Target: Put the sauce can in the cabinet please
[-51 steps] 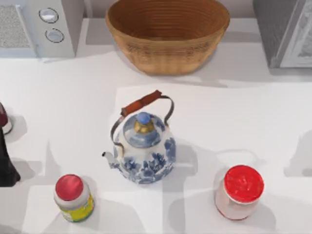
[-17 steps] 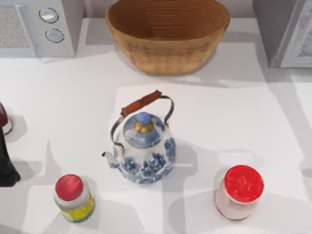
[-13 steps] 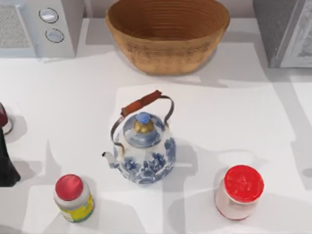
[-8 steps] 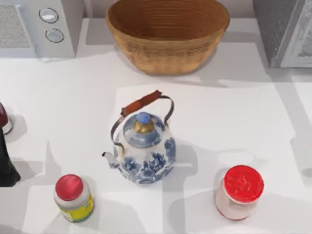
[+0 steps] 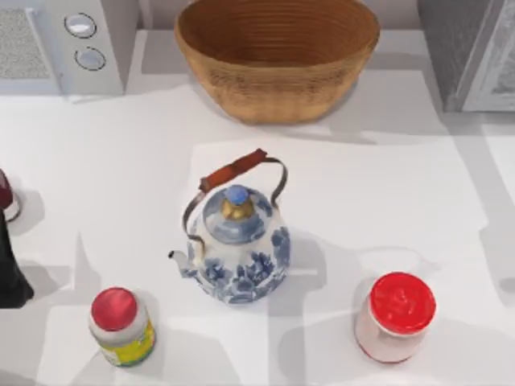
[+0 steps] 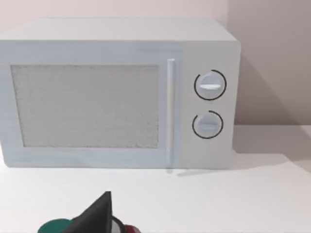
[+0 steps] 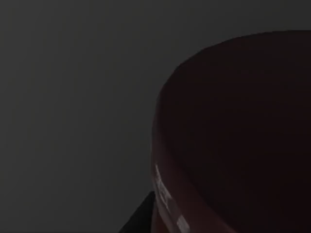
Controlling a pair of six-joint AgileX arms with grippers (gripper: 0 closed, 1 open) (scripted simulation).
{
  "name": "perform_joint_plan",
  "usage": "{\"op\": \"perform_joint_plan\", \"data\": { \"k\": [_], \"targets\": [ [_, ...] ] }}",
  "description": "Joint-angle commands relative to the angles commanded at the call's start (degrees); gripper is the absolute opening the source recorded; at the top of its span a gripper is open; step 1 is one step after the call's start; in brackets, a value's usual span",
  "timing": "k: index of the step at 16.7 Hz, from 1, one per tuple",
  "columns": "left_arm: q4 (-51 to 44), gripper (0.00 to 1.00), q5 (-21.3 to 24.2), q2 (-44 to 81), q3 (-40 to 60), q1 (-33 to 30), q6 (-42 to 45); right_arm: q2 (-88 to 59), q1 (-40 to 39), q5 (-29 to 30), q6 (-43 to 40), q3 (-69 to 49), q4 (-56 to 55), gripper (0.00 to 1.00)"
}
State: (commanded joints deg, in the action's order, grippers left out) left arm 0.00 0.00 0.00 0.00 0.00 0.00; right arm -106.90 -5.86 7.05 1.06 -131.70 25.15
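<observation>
frankly, progress is unclear: the right wrist view is dark, so i cannot tell where the can is or the right pincer's state, the cabinet [image 5: 471,56] stands far right, left arm [image 5: 10,277] parked left.

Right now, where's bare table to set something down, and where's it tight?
Widest bare patch: right of the teapot, between the basket and the red-lidded jar. Another lies left, between the microwave and the yellow-labelled bottle. Tightest: the front row, and the left edge by the left arm.
</observation>
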Motion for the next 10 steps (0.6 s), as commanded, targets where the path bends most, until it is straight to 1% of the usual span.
{"op": "perform_joint_plan", "data": {
  "k": [6,7,10],
  "targets": [
    [0.00,1.00,0.00,0.00,0.00,0.00,0.00,0.00,0.00,0.00,0.00,0.00,0.00,0.98],
    [0.00,1.00,0.00,0.00,0.00,0.00,0.00,0.00,0.00,0.00,0.00,0.00,0.00,1.00],
    [0.00,1.00,0.00,0.00,0.00,0.00,0.00,0.00,0.00,0.00,0.00,0.00,0.00,1.00]
  ]
}}
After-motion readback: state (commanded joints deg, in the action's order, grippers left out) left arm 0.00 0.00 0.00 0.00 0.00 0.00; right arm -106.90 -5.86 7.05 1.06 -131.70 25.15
